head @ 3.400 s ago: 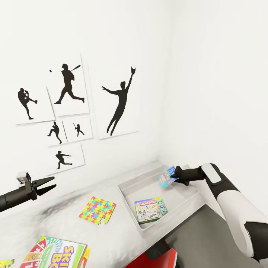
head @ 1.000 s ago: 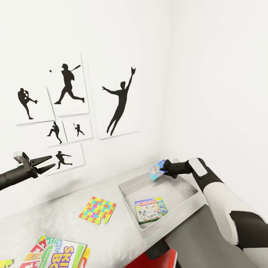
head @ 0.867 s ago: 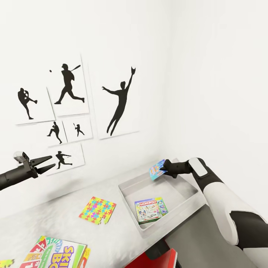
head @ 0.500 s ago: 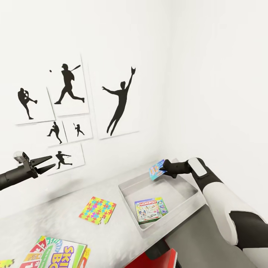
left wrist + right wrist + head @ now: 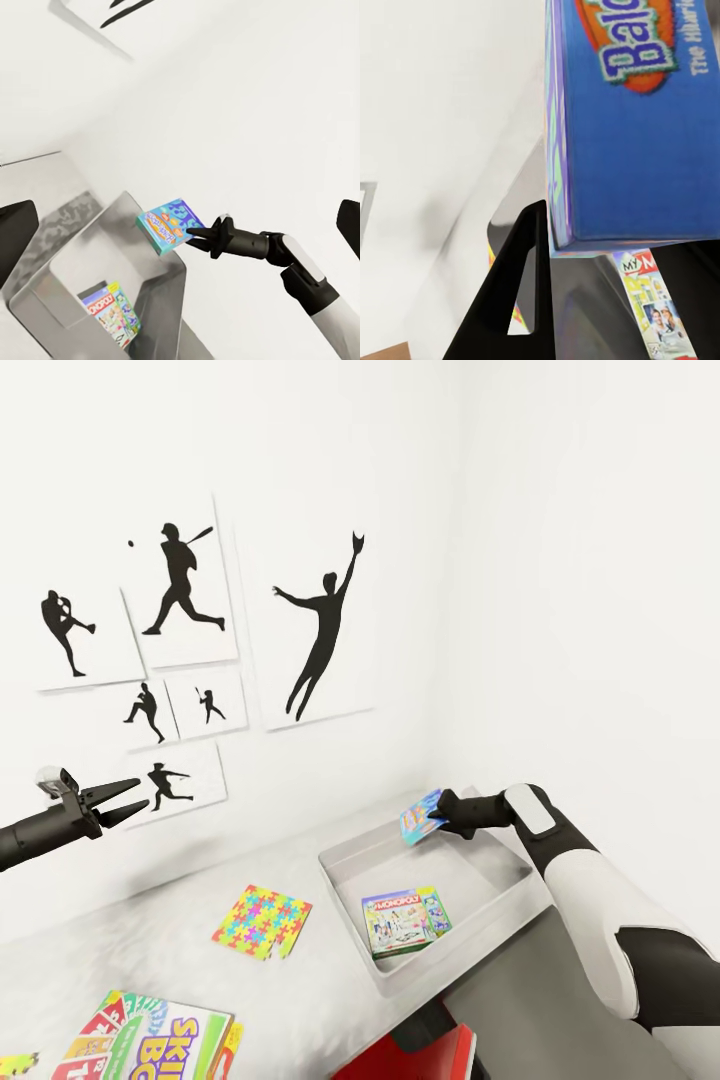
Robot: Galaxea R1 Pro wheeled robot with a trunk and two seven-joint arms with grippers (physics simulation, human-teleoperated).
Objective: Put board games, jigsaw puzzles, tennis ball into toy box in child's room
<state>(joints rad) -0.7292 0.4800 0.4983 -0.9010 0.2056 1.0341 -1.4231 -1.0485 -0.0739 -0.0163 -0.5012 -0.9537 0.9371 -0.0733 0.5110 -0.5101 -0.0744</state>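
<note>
My right gripper [image 5: 438,820] is shut on a small blue-teal board game [image 5: 420,815], held tilted above the far rim of the pale grey toy box [image 5: 345,895]. The Monopoly board game [image 5: 405,922] lies flat inside that box. In the left wrist view the blue game [image 5: 169,226] hangs over the toy box [image 5: 71,262], pinched by the right gripper [image 5: 196,237]. In the right wrist view the game [image 5: 637,127] sits against a black finger [image 5: 510,292]. My left gripper [image 5: 128,800] is open in the air at the far left. A jigsaw puzzle [image 5: 262,922] and the Skip-Bo board game [image 5: 150,1045] lie on the table [image 5: 120,960].
Black athlete silhouette pictures [image 5: 320,630] hang on the white wall behind the table. A dark grey cabinet top [image 5: 540,1000] adjoins the table on the right. A red object [image 5: 425,1060] sits at the bottom edge. A scrap of puzzle pattern [image 5: 15,1065] shows at the bottom left corner.
Since 3.4 s ago my right gripper has carried the blue game left and slightly up, and my left gripper has risen. Over the last second both arms hold still; the camera shifted slightly.
</note>
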